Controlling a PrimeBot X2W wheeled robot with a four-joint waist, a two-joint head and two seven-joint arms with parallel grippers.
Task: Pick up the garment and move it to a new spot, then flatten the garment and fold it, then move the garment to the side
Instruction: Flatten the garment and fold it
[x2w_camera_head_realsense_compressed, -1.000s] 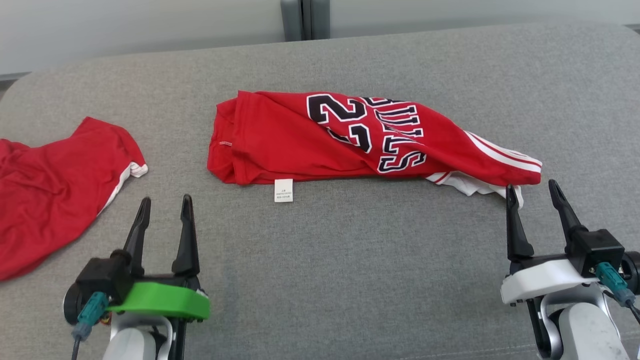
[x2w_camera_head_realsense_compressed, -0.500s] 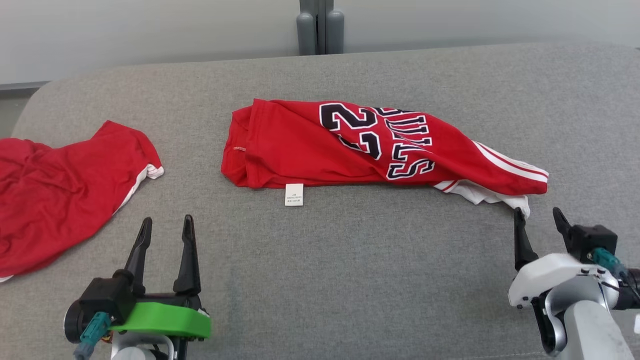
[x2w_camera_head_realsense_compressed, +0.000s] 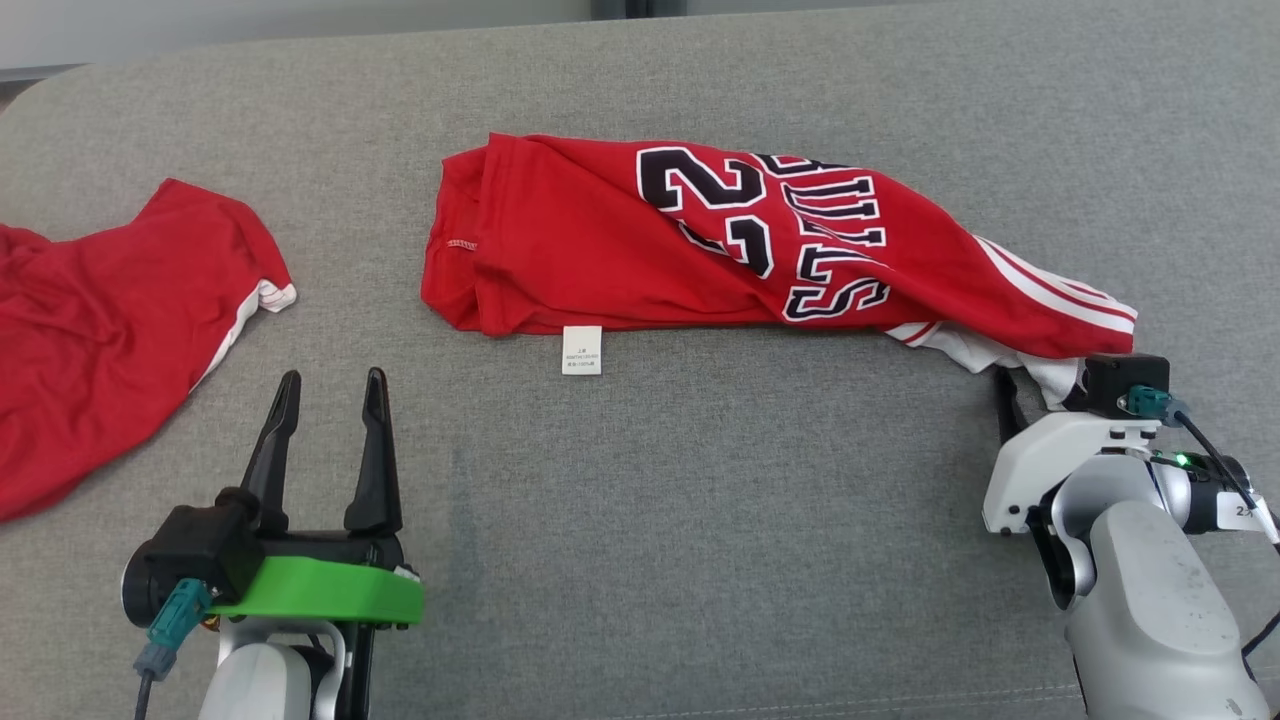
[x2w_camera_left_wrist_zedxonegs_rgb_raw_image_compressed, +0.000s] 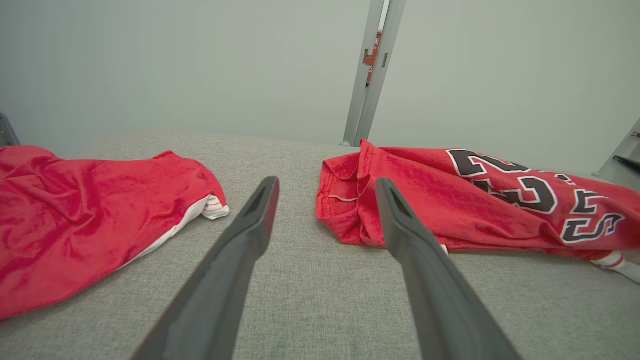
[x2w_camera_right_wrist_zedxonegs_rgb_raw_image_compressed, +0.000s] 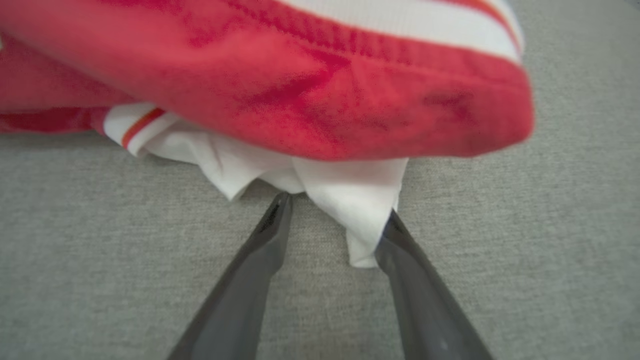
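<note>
Right hand (x2w_camera_right_wrist_zedxonegs_rgb_raw_image_compressed: 339, 207) is down at the right end of the red jersey (x2w_camera_head_realsense_compressed: 600, 250), fingers apart, one on each side of the white corner (x2w_camera_right_wrist_zedxonegs_rgb_raw_image_compressed: 357, 200) poking out under the red fold. My right finger touches the cloth, but nothing is pinched. The jersey lies bunched lengthwise across the middle of the grey surface (x2w_camera_head_realsense_compressed: 700, 520), number and lettering up, with a small white label (x2w_camera_head_realsense_compressed: 582, 350) sticking out at its near edge. My left hand (x2w_camera_head_realsense_compressed: 332, 378) hovers wide open and empty near the front, between the jersey and a second red garment (x2w_camera_head_realsense_compressed: 100, 320) at the far left.
</note>
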